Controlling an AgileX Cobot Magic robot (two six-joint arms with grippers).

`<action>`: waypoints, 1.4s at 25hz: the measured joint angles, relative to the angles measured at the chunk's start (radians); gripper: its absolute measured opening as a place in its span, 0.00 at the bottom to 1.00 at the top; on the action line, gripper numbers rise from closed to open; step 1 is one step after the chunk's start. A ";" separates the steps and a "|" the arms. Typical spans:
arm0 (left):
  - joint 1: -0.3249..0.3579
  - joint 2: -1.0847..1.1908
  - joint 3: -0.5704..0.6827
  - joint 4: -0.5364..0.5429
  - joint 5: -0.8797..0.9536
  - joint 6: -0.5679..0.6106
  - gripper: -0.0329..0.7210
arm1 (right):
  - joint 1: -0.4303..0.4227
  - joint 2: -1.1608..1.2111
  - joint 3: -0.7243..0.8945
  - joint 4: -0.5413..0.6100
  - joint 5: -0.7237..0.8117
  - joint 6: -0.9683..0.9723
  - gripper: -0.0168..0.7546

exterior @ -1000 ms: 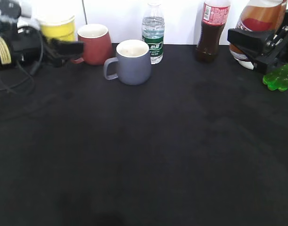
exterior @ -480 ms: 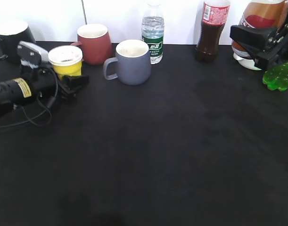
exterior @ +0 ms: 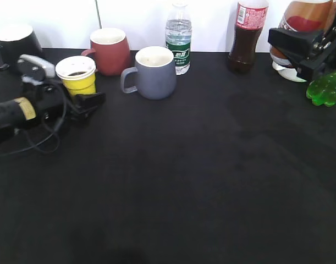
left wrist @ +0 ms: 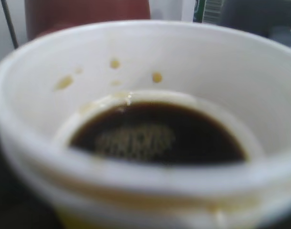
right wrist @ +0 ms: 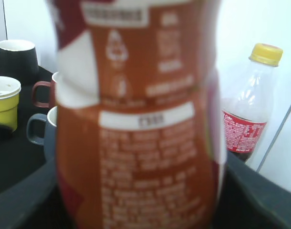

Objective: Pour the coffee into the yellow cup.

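The yellow cup stands at the left of the black table with dark coffee in its bottom. In the left wrist view the cup fills the frame, with brown drops on its white inside wall. My left gripper lies low around the cup's base and is open; its jaws are hidden in the wrist view. My right gripper is shut on the coffee bottle and holds it upright at the far right. The bottle's orange label fills the right wrist view.
A black mug, a red mug, a grey mug, a water bottle and a cola bottle stand along the back wall. A green translucent bottle stands on the table, partly hidden by my right arm.
My left arm brought the yellow cup down from the raised far left to the table, then settled slightly lower. The coffee bottle in my right gripper stayed upright and barely moved.
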 joint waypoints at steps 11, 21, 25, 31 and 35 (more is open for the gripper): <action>-0.006 -0.389 0.312 -0.004 0.055 -0.001 0.83 | 0.000 0.399 -0.037 0.371 -0.058 -0.210 0.72; -0.013 -0.523 0.316 0.109 0.054 -0.034 0.79 | 0.023 0.615 -0.210 0.309 -0.021 -0.145 0.75; -0.013 -0.523 0.317 0.135 0.054 -0.067 0.79 | 0.023 0.585 -0.208 0.215 0.085 -0.014 0.89; -0.025 -0.526 0.317 0.232 0.224 -0.195 0.79 | 0.023 0.445 -0.119 0.189 0.262 -0.007 0.89; -0.224 -0.567 0.292 0.130 0.670 -0.214 0.79 | 0.023 0.284 -0.075 0.171 0.512 -0.006 0.87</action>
